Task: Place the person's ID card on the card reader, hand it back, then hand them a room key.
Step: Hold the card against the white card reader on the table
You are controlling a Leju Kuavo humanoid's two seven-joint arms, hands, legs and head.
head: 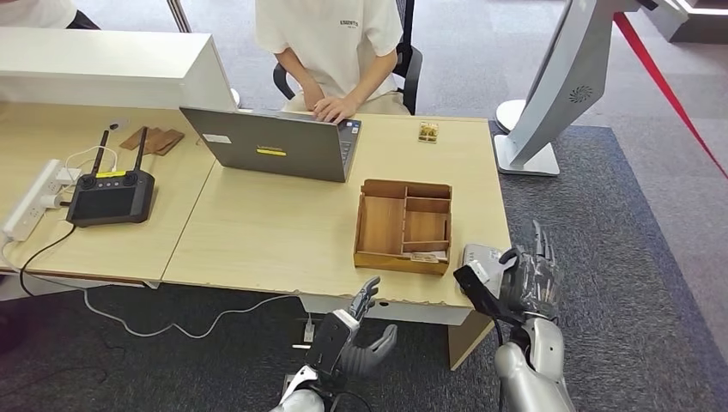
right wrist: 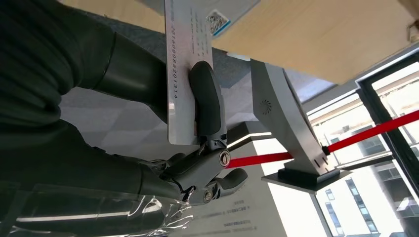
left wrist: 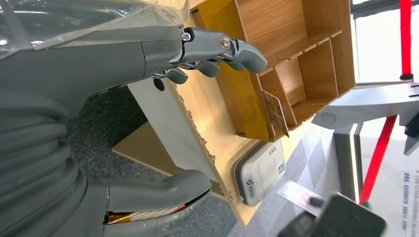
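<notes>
Head view: the right hand (head: 530,279) is hovering at the near right corner of the tabletop (head: 275,232), just beside the card reader (head: 481,257), which is lying on the tabletop edge next to the wooden organizer tray (head: 403,225). Right wrist view: the ID card (right wrist: 187,74) is being pinched between the thumb and the fingers (right wrist: 207,103) of the right hand, its printed number facing the camera and its far end reaching toward the reader (right wrist: 217,15). The left hand (head: 354,336) is hanging below the tabletop's near edge, in front of the tray, with its fingers (left wrist: 222,49) spread apart and holding nothing. Left wrist view: the card reader (left wrist: 259,170) is lying flat beside the tray (left wrist: 296,64), and a card (left wrist: 274,112) is leaning in the tray's near compartment. A person (head: 330,51) is sitting at the far side of the tabletop, one hand (head: 333,108) resting on the laptop (head: 275,142) beyond the tray. A small item (head: 427,131) is lying on the tabletop beyond the tray, and a handheld controller (head: 110,196) is sitting well to the tray's left.
</notes>
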